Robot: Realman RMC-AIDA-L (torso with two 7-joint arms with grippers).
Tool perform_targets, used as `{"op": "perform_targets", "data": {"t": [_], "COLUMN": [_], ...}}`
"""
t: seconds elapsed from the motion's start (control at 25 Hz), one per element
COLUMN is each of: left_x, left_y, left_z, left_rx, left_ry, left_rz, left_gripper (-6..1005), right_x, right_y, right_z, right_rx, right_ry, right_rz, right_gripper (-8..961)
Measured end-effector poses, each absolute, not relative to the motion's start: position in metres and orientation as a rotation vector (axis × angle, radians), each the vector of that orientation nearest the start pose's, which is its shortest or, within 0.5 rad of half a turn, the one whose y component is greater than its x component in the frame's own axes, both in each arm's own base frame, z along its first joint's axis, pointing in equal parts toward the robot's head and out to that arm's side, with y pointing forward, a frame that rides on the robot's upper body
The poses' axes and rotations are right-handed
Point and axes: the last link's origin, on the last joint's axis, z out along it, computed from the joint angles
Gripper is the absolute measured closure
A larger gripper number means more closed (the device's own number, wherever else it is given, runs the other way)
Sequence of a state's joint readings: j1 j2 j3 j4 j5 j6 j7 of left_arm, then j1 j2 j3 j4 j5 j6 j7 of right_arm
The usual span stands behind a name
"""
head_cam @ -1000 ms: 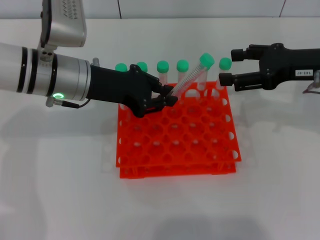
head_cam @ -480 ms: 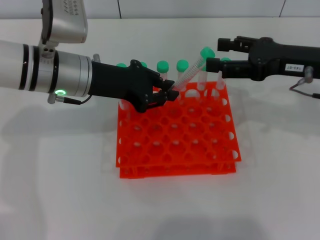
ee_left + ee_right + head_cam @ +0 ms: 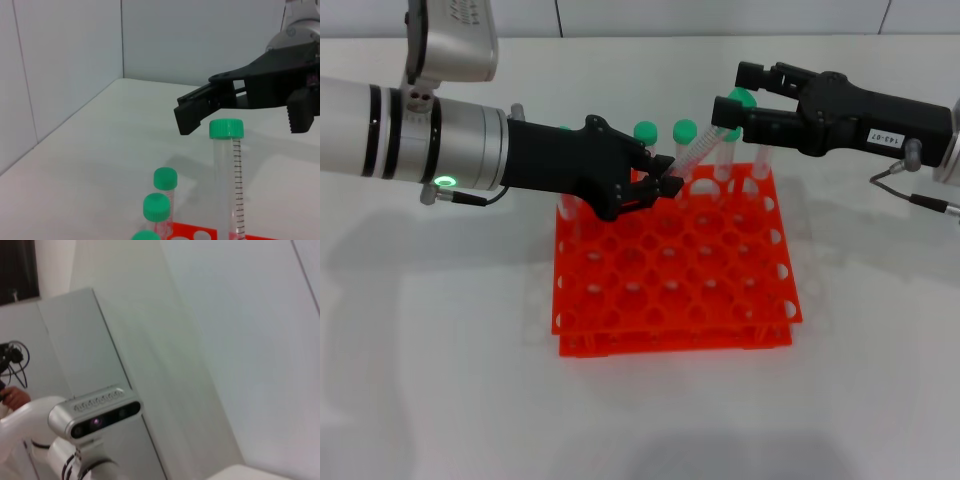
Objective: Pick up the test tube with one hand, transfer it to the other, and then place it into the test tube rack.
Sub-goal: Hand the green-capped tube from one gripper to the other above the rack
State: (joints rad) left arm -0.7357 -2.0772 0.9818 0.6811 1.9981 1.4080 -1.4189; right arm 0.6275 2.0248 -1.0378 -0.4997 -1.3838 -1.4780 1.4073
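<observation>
The left gripper (image 3: 665,187) is clenched on the lower end of the test tube (image 3: 705,145), holding it tilted above the back rows of the test tube rack (image 3: 670,270), its green cap up and toward the robot's right. The right gripper (image 3: 732,95) has its fingers spread on either side of that cap, not closed on it. Other green-capped tubes (image 3: 665,135) stand in the rack's back row. The rack sits on the white table (image 3: 440,350).

Open right gripper (image 3: 732,92) straddles the tube's cap (image 3: 739,102); racked tubes (image 3: 663,134) crowd just below its fingers.
</observation>
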Motion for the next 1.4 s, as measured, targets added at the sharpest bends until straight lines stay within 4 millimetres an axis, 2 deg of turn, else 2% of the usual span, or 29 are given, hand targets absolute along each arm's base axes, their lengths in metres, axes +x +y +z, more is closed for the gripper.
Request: {"op": "perform_targets", "data": {"t": [0.36,1.4], "left_x": [-0.183,-0.180], "left_y": [0.380,0.381], "left_z": [-0.034,-0.035], "left_rx": [-2.926,-2.927], "left_ry": [-0.246,-0.221], "left_rz": [-0.445,-0.445], "left_gripper": [736,723], "right_x": [0.201,0.199], "right_y": [0.361,0.359], "right_z": [-0.009,-0.026], "right_rx": [-2.514,-2.484], "right_ry": [0.634,0.632], "right_rz": [1.268,1.280], "right_gripper": [137,208]}}
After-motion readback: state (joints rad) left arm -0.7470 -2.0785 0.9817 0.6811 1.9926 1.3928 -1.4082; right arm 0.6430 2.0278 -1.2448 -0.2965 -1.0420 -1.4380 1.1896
